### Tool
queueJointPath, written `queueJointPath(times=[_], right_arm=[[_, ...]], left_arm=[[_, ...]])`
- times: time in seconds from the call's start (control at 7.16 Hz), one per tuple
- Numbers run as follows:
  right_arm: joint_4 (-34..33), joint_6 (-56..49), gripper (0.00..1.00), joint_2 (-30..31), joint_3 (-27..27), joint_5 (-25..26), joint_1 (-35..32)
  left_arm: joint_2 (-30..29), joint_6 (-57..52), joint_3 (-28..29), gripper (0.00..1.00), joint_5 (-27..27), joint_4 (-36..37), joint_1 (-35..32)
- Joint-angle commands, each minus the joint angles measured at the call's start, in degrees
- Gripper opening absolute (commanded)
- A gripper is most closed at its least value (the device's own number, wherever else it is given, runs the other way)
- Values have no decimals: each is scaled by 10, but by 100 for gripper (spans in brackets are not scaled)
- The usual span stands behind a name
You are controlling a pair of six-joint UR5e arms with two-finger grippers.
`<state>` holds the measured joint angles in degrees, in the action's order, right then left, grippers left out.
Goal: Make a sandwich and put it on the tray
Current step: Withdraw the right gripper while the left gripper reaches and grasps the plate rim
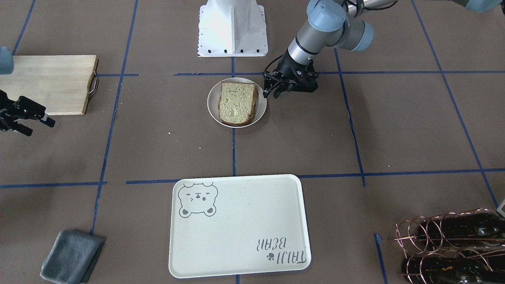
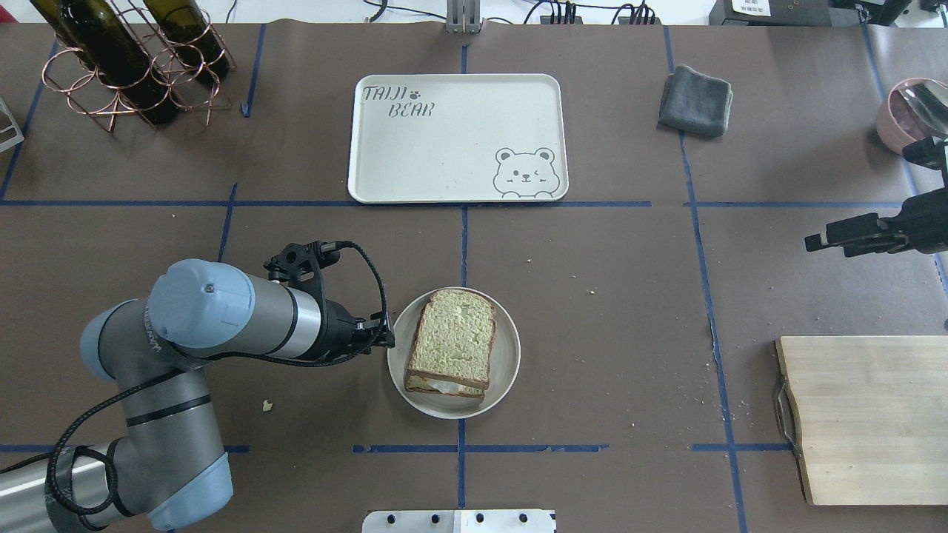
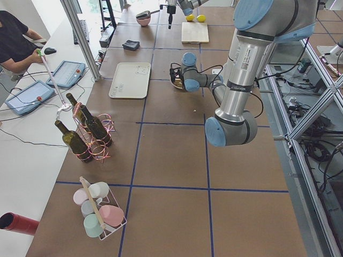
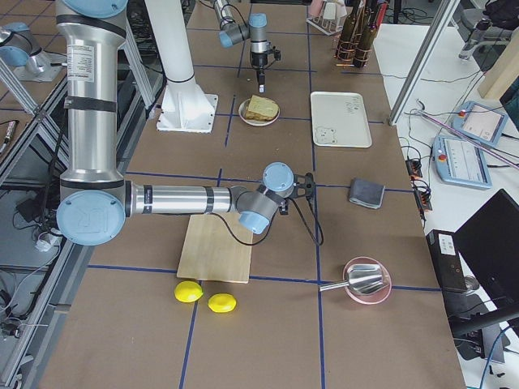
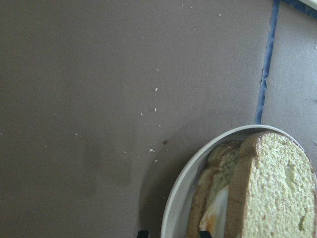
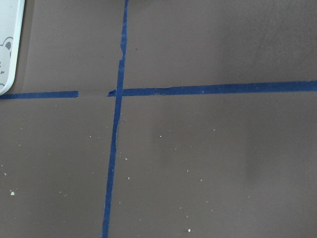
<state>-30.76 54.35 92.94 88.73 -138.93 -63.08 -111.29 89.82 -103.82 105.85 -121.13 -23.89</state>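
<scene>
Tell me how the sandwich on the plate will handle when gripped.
Likely soft and squashy: the sandwich is two spongy bread slices. It probably shifts apart, since the slices sit offset with white egg peeking between. Pushed sideways, it may slide the shallow plate along too.

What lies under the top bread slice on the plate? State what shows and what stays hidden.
Under the top slice, the edge of a second slice and some white egg show, all on the plate. The rest of both is covered.
</scene>
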Motion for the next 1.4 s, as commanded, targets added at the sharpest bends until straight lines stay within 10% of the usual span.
queueJointPath(times=[0.0,0.84,1.26], right_arm=[[-68,-111,100,0,1,30,-6],[-370,-404,100,-5,101,28,-88],[-374,-408,100,-3,102,28,-88]], left_arm=[[-8,1,14,45,-18,0,14],[-23,0,46,42,-33,-1,34],[-27,1,50,26,-33,-1,41]])
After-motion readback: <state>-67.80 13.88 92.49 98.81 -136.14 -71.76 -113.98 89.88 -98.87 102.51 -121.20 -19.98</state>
